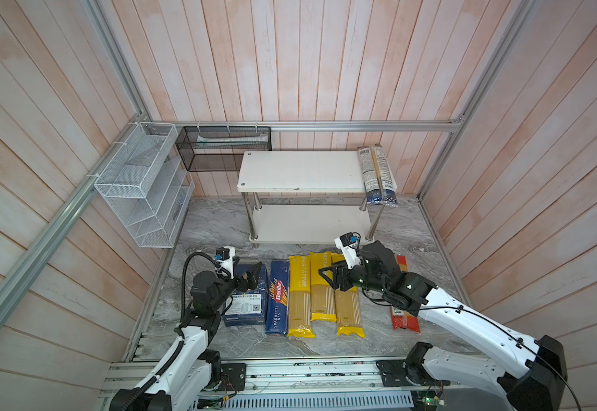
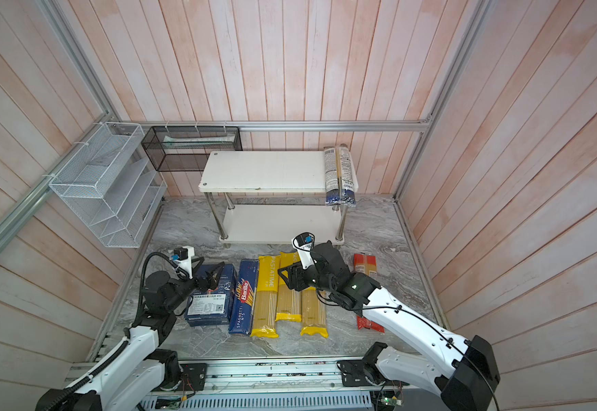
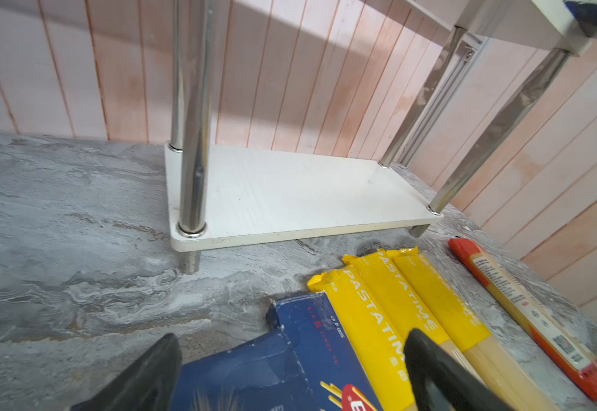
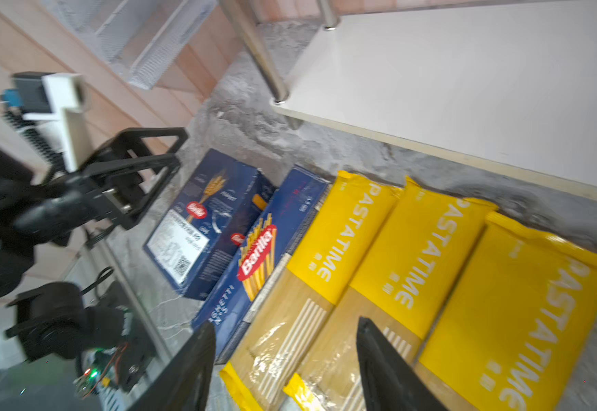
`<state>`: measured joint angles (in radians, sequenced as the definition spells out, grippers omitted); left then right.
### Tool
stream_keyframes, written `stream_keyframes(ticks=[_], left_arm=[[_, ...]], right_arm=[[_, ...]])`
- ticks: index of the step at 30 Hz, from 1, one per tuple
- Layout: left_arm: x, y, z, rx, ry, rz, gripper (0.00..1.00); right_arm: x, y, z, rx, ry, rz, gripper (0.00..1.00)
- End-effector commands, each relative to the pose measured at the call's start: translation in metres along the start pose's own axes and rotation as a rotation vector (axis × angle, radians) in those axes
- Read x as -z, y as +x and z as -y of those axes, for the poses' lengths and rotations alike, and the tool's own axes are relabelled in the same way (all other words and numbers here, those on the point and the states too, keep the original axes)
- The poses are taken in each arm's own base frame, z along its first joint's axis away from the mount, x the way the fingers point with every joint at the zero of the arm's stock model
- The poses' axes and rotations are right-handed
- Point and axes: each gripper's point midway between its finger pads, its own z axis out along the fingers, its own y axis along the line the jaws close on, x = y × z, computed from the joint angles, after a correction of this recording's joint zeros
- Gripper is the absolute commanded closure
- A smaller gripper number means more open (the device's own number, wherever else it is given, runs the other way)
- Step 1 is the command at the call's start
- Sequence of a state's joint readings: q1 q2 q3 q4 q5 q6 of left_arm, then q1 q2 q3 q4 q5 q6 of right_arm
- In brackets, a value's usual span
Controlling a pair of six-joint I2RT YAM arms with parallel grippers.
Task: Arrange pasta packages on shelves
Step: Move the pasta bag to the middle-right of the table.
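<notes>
left gripper point(image 3: 291, 336): jaws apart, empty, over Barilla box point(image 3: 289, 366) | right gripper point(image 4: 286, 323): jaws apart, empty, above PASTATIME bags point(image 4: 414, 256) on table | dark-blue-ended bag point(image 1: 377, 174): right end of top shelf point(image 1: 300, 170), overhanging near edge

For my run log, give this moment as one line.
shelved: dark-blue-ended bag, top shelf | on table: two Barilla boxes, three yellow bags, red-ended bag | left gripper: open above Barilla boxes | right gripper: open above yellow bags
</notes>
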<state>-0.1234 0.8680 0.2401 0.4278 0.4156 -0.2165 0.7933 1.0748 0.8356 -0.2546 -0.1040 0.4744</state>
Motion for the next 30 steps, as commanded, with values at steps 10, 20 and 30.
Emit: stream_keyframes(ticks=[10, 20, 30], left_arm=[[-0.002, 0.022, 0.076, -0.032, 0.318, -0.021, 0.00], [-0.009, 0.032, 0.079, -0.040, 0.334, -0.062, 0.00], [-0.004, 0.026, 0.077, -0.057, 0.311, -0.029, 0.00]], right_arm=[[0.014, 0.055, 0.116, -0.323, 0.539, 0.043, 0.26], [0.066, 0.059, 0.178, -0.440, 0.751, 0.109, 0.13], [0.084, 0.052, 0.231, -0.570, 0.773, 0.228, 0.12]])
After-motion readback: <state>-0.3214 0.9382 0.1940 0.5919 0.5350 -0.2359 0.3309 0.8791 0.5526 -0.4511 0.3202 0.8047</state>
